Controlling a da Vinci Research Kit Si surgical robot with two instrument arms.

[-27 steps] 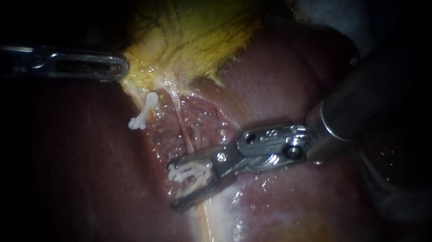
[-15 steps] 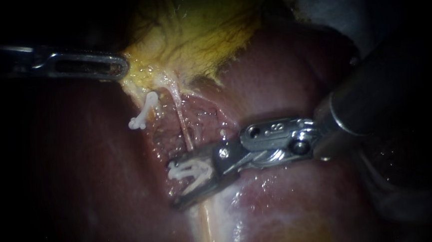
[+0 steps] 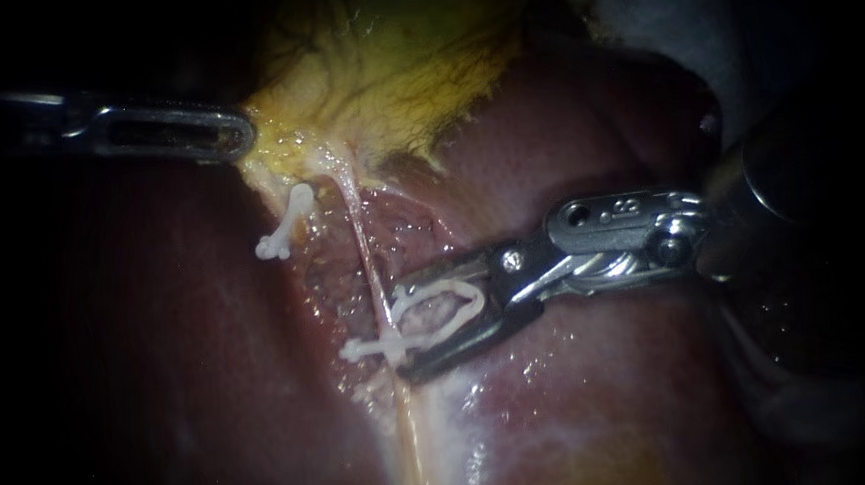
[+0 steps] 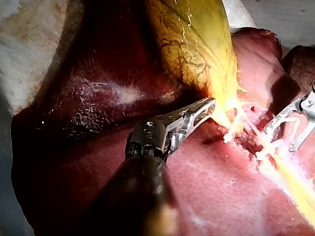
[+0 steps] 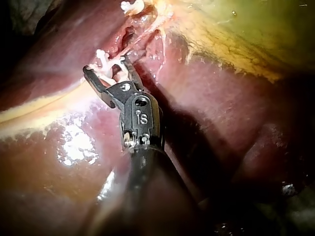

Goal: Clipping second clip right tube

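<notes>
Right instrument's end effector (image 3: 402,324) is holding an open white clip (image 3: 476,292), jaws standing wide. The clip's ends are lying just beside the right tube (image 3: 357,237), next to a closed clip (image 3: 364,350) already sitting across it. Second clip is not yet squeezed shut; closing is remaining. Instrument marks not transcribed; no other writing showing.

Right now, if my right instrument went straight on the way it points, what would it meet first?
Probably the right tube, crossing just ahead of the right instrument, whose jaws hold an open clip; depth is uncertain.
</notes>
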